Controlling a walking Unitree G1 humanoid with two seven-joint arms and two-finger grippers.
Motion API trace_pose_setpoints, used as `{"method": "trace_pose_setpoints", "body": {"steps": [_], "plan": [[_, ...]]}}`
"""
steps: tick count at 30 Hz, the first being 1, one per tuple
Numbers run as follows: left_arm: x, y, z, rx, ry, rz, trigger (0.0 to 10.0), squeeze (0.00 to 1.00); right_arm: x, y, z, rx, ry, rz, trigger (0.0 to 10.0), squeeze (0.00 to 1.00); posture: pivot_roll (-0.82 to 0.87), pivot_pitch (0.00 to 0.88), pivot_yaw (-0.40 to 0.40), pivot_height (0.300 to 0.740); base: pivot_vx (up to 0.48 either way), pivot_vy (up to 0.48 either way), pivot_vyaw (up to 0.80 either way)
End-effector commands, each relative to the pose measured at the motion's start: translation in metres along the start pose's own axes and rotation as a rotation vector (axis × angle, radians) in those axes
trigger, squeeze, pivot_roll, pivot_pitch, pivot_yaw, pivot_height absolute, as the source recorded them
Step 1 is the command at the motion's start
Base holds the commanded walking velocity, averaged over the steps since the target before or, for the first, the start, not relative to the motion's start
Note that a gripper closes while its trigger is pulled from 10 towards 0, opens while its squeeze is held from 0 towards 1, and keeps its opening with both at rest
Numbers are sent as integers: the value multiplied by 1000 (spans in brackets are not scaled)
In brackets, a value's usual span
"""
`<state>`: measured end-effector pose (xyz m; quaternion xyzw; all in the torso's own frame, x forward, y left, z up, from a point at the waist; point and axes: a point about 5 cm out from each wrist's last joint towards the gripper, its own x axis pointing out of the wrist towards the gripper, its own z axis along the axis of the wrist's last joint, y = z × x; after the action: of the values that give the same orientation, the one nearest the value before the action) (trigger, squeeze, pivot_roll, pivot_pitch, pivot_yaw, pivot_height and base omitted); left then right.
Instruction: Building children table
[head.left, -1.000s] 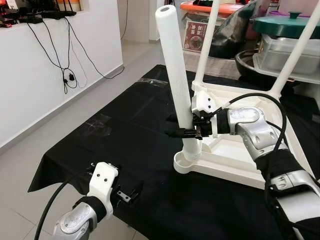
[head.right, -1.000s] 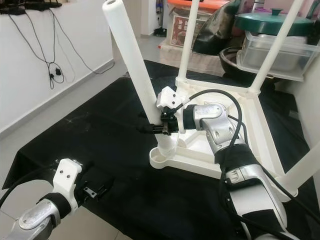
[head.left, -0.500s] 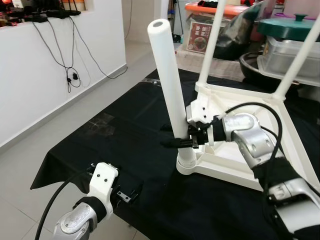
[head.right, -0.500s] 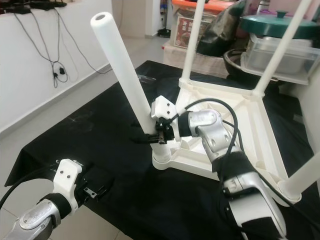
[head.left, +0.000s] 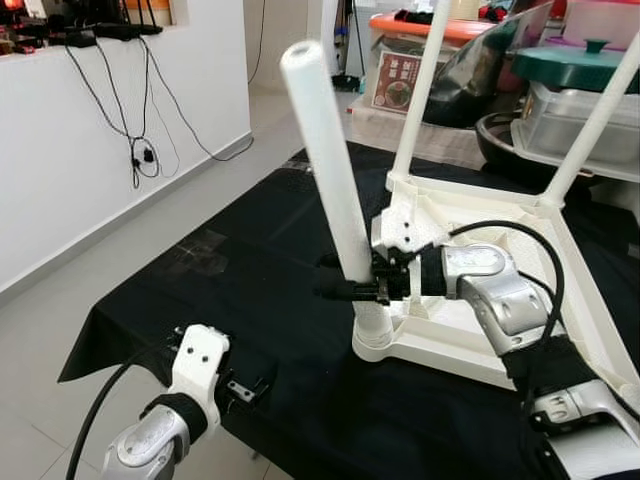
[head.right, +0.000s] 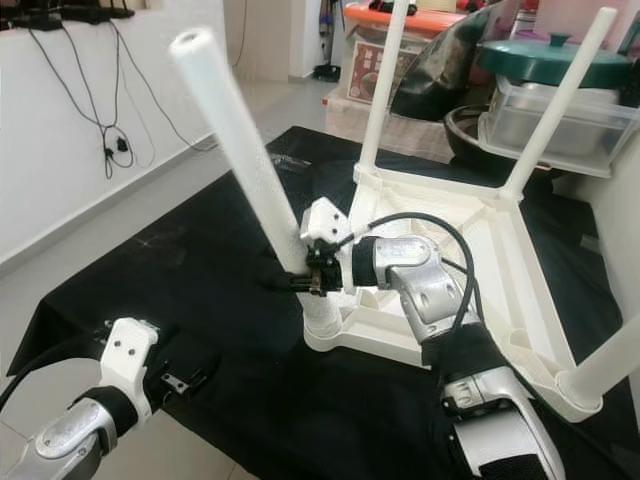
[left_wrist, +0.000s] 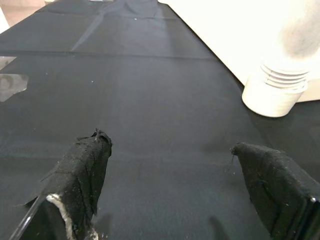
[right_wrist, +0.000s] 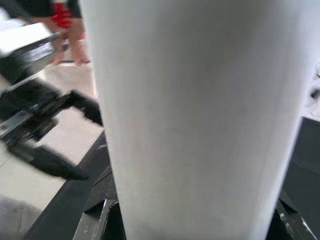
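The right gripper (head.left: 352, 290) clamps a tilted white table leg (head.left: 328, 170) just above its corner socket on the upturned tabletop (head.left: 470, 330). The left gripper (left_wrist: 185, 165) hovers with fingers wide apart over black cloth (left_wrist: 150, 90).

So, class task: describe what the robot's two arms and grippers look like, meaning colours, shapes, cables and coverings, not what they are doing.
Both arms are silver metal with rounded joint housings and black fabric sleeves. A white plastic bracket sits at each wrist, and a black cable loops alongside each arm. The right gripper and the left gripper each have two long black fingers; in the left wrist view the fingertips look wrapped in rough black padding.
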<state>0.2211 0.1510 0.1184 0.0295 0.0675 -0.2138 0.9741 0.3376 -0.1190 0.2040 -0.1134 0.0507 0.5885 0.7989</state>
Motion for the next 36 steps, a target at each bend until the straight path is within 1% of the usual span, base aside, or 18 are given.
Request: {"method": "trace_pose_setpoints", "body": {"steps": [1, 4, 6, 7, 8, 10, 11, 13, 16, 19, 20, 21, 22, 23, 24, 27, 32, 36], "plan": [[2, 1, -2, -19, -1, 12, 10000, 0, 8, 5, -38, 221, 66, -64, 10000, 0, 107, 0, -84, 740, 0, 0, 0], [1, 2, -2, -19, 1, 22, 10000, 0, 11, 1, -43, 271, 61, -177, 10000, 0, 109, 0, -87, 740, 0, 0, 0], [1, 2, -2, -19, 1, 22, 10000, 0, 11, 1, -43, 271, 61, -177, 10000, 0, 109, 0, -87, 740, 0, 0, 0], [0, 4, -3, -17, 5, 36, 10000, 0, 11, 1, -49, 314, 21, -298, 10000, 0, 114, 0, -90, 740, 0, 0, 0], [0, 4, -3, -17, 5, 36, 10000, 0, 11, 1, -49, 314, 21, -298, 10000, 0, 114, 0, -90, 740, 0, 0, 0], [-1, 6, -4, -17, 11, 49, 10000, 0, 10, 3, -56, 373, -3, -404, 10000, 0, 111, 0, -88, 740, 0, 0, 0], [-2, 8, -5, -16, 15, 57, 10000, 0, 8, 3, -60, 437, -17, -495, 10000, 0, 110, 0, -88, 740, 0, 0, 0], [-2, 8, -5, -16, 15, 57, 10000, 0, 8, 3, -60, 437, -17, -495, 10000, 0, 110, 0, -88, 740, 0, 0, 0], [-2, 11, -5, -11, 20, 69, 10000, 0, 5, 8, -66, 517, -46, -649, 10000, 0, 108, 0, -78, 740, 0, 0, 0], [-3, 13, -5, -7, 22, 74, 10000, 0, 2, 12, -68, 516, -58, -727, 10000, 0, 107, 0, -76, 740, 0, 0, 0], [-3, 15, -5, -1, 26, 80, 10000, 0, -2, 14, -70, 525, -71, -824, 10000, 0, 105, 0, -71, 740, 0, 0, 0], [-3, 15, -5, -1, 26, 80, 10000, 0, -2, 14, -70, 525, -71, -824, 10000, 0, 105, 0, -71, 740, 0, 0, 0], [-2, 17, -6, 6, 33, 90, 10000, 0, -12, 12, -73, 526, -79, -975, 9529, 0, 103, 0, -70, 740, 0, 0, 0], [-2, 19, -6, 11, 36, 97, 10000, 0, -20, 10, -74, 533, -83, -1099, 10000, 0, 103, 0, -70, 740, 0, 0, 0], [-2, 19, -6, 11, 36, 97, 10000, 0, -20, 10, -74, 533, -83, -1099, 10000, 0, 103, 0, -70, 740, 0, 0, 0], [-2, 22, -6, 13, 36, 113, 10000, 0, -36, 6, -70, 541, -139, -1312, 10000, 0, 107, 0, -69, 740, 0, 0, 0], [-1, 23, -6, 12, 35, 122, 10000, 0, -44, 4, -61, 540, -206, -1445, 10000, 0, 110, 0, -69, 740, 0, 0, 0], [-1, 23, -6, 12, 37, 124, 10000, 0, -41, 6, -60, 542, -209, -1452, 10000, 0, 112, 0, -68, 740, 0, 0, 0]]}}
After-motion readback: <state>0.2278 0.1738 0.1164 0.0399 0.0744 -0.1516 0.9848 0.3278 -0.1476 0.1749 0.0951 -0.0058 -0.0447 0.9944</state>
